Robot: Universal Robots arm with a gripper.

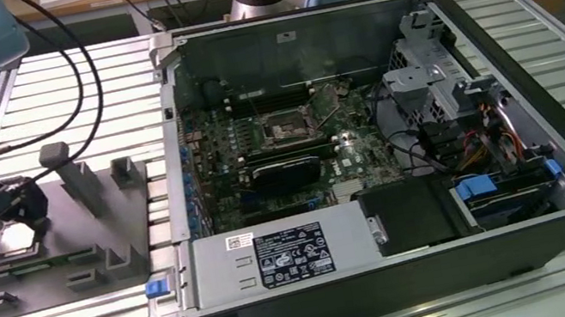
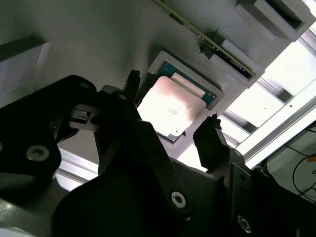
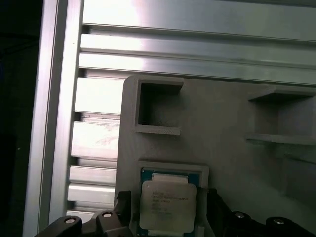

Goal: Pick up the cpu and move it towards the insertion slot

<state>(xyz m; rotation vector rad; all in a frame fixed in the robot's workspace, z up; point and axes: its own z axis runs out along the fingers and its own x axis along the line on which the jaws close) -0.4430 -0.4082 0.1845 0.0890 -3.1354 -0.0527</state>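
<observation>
The gripper (image 2: 173, 102), jaws open, straddles the cpu (image 3: 168, 205) lying flat in its grey fixture pocket (image 3: 170, 166); a clean grasp wants centred, square closing on opposite edges

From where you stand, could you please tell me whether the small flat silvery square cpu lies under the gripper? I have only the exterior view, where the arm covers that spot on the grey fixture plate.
Observer: Yes. In both wrist views the cpu lies flat in a square recessed seat of the grey fixture plate.
Operator: Thank you. Is the gripper closed on it?
Observer: No. The gripper is open, with one black finger on each of two opposite sides of the chip. Gaps show in the first wrist view.
Operator: Is the chip tilted?
Observer: It looks level, metal face up, with a green border showing inside the seat's rim.
</observation>
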